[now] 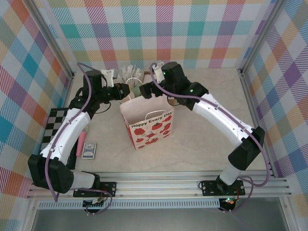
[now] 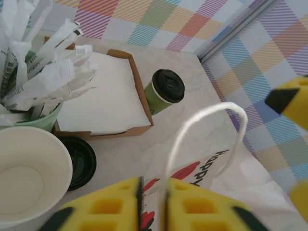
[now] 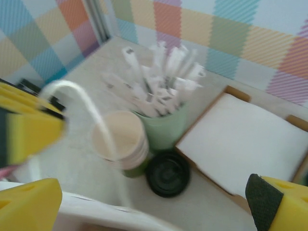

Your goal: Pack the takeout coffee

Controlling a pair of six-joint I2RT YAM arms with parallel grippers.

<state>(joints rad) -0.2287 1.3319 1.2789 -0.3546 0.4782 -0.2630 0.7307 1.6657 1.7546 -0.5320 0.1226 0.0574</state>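
The takeout coffee [image 2: 165, 90], a dark-green cup with a black lid, stands upright on the table just right of the napkin box. A white paper bag [image 1: 149, 122] printed with red apples stands open mid-table. My left gripper [image 1: 126, 90] is at the bag's back-left rim. In the left wrist view it [image 2: 153, 202] is slightly open, with the bag's white cord handle [image 2: 211, 111] running into the narrow gap. My right gripper [image 1: 147, 89] hovers over the bag's back rim. In the right wrist view it [image 3: 154, 207] is wide open and holds nothing.
Behind the bag are a brown box of white napkins [image 2: 103, 91], a pale-green cup of white packets [image 3: 163, 122], a stack of cream cups [image 3: 120, 139] and a loose black lid [image 3: 168, 173]. A checkered mat [image 1: 53, 127] and a small card box [image 1: 89, 150] lie left.
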